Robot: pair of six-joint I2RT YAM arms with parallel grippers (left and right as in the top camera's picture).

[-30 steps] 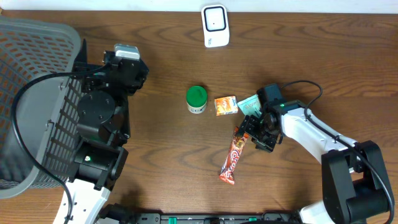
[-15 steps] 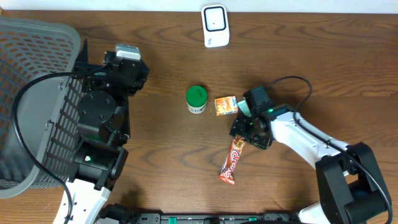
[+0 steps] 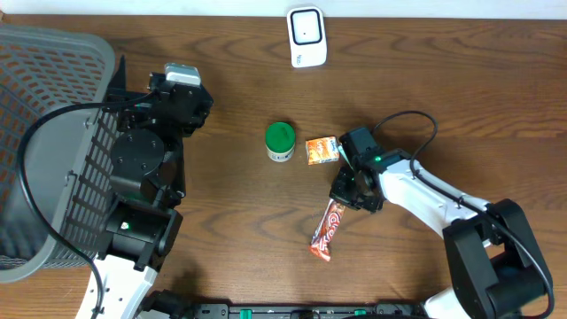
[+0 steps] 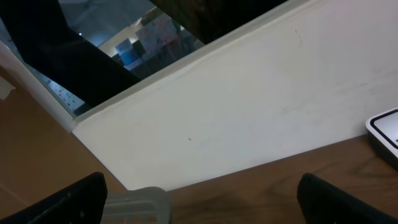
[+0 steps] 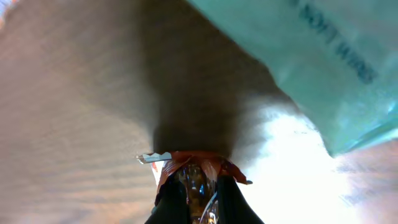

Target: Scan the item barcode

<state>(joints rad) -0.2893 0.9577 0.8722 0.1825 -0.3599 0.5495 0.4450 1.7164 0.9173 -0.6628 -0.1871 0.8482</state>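
A red candy bar point(image 3: 324, 230) lies slanted on the wooden table right of centre. My right gripper point(image 3: 346, 194) is shut on its upper end. In the right wrist view the dark fingers point(image 5: 171, 200) pinch the crimped red wrapper point(image 5: 198, 169), with my right gripper point(image 5: 202, 204) low over the wood. The white scanner point(image 3: 306, 36) stands at the table's far edge; its corner point(image 4: 385, 128) shows in the left wrist view. My left gripper point(image 4: 199, 208) is open and empty, raised at the left beside the basket and facing the wall.
A green-lidded jar point(image 3: 280, 141) and an orange packet point(image 3: 322, 150) sit just left of the right gripper. A teal packet point(image 5: 311, 62) lies close beyond the candy bar. A large grey mesh basket point(image 3: 44, 133) fills the left side.
The right gripper has moved left and a little forward and closed on the candy bar's upper end. The bar has shifted slightly left. The left arm has not moved.
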